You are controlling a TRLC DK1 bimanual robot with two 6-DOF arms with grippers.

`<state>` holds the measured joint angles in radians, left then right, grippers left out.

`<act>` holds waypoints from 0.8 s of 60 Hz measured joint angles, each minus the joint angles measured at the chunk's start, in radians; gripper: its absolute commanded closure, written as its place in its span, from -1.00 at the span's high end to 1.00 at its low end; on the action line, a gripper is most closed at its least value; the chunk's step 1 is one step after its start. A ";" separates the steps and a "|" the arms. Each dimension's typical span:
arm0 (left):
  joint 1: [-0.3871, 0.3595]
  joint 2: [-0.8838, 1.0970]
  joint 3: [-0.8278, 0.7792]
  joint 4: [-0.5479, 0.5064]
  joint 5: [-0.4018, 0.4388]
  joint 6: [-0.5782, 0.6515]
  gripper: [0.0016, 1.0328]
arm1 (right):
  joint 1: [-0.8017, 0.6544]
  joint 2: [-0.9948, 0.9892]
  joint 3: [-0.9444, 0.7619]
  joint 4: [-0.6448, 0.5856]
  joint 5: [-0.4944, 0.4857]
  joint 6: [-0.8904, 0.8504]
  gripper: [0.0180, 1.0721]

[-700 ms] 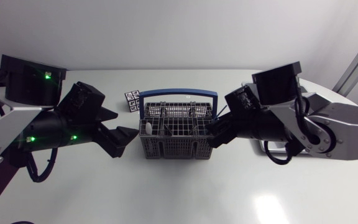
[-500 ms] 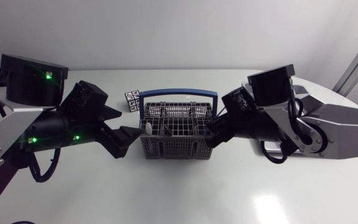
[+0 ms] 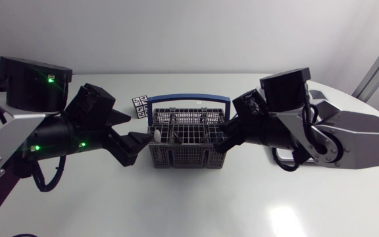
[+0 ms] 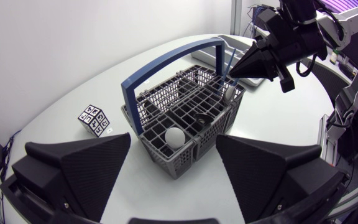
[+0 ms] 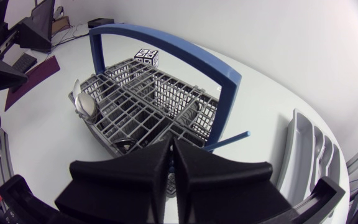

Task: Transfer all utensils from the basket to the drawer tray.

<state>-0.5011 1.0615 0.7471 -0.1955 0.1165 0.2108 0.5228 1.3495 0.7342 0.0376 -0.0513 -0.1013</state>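
Grey wire basket (image 3: pixel 186 146) with a blue carry handle (image 3: pixel 188 100) arched over it; everything below is placed from it.

- White spoon (image 4: pixel 174 135): upright in a cell at the basket end nearest the left arm.
- Dark utensil (image 4: pixel 201 117): sunk in a middle cell, only its rounded top showing. Type cannot be told.
- Blue-handled utensil (image 5: pixel 232 141): slanting out of the basket end nearest the right arm.
- Drawer tray (image 5: pixel 303 155): on the table beyond that same end, apart from the basket.
- Marker cube (image 3: pixel 139 105): behind the basket's corner on the left arm's side.
- Left gripper (image 3: pixel 139 148): just off the spoon end, fingers spread wide, touching nothing.
- Right gripper (image 5: pixel 171 142): at the opposite end, low over the rim, fingers pressed together with only a seam between them. The blue shaft runs in under the fingers and shows in the seam between them.

Judgement: utensils already lie in the tray, and the step in hand looks like a later pick at the right arm's end. To do it well, the right fingers should stay shut on the blue shaft. They should draw straight up, clear of the wire cells and the arch. The left gripper could brace the basket wall against tipping.
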 measured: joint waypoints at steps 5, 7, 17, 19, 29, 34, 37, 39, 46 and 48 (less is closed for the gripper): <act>-0.001 0.000 0.000 0.000 0.000 0.000 0.86 | 0.000 0.000 0.002 -0.003 0.000 0.000 -0.89; -0.002 0.000 0.000 0.000 0.000 0.000 0.86 | 0.000 -0.001 0.002 -0.005 0.000 0.001 -0.89; -0.012 0.000 -0.002 0.003 0.000 0.000 0.86 | 0.000 -0.040 0.021 -0.086 -0.004 0.000 -0.89; -0.012 0.000 -0.002 0.003 0.000 0.000 0.86 | 0.000 -0.054 0.028 -0.104 -0.008 0.000 -0.89; -0.012 0.000 -0.013 0.026 0.000 0.000 0.86 | -0.001 -0.137 0.087 -0.186 -0.030 0.000 -0.89; -0.012 0.000 -0.026 0.040 0.000 0.000 0.86 | -0.005 -0.170 0.119 -0.224 -0.041 0.000 -0.89; -0.012 0.000 -0.029 0.040 0.000 0.000 0.86 | -0.008 -0.188 0.140 -0.249 -0.046 0.000 -0.89; -0.012 0.000 -0.029 0.042 0.000 0.000 0.86 | -0.008 -0.202 0.158 -0.270 -0.050 0.000 -0.89; -0.012 0.000 -0.029 0.048 0.000 0.000 0.86 | -0.014 -0.241 0.219 -0.354 -0.061 0.000 -0.89; -0.013 0.000 -0.029 0.048 0.000 0.000 0.86 | -0.019 -0.255 0.237 -0.382 -0.067 0.000 -0.89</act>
<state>-0.5140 1.0615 0.7177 -0.1478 0.1162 0.2111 0.5037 1.0946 0.9714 -0.3443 -0.1184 -0.1013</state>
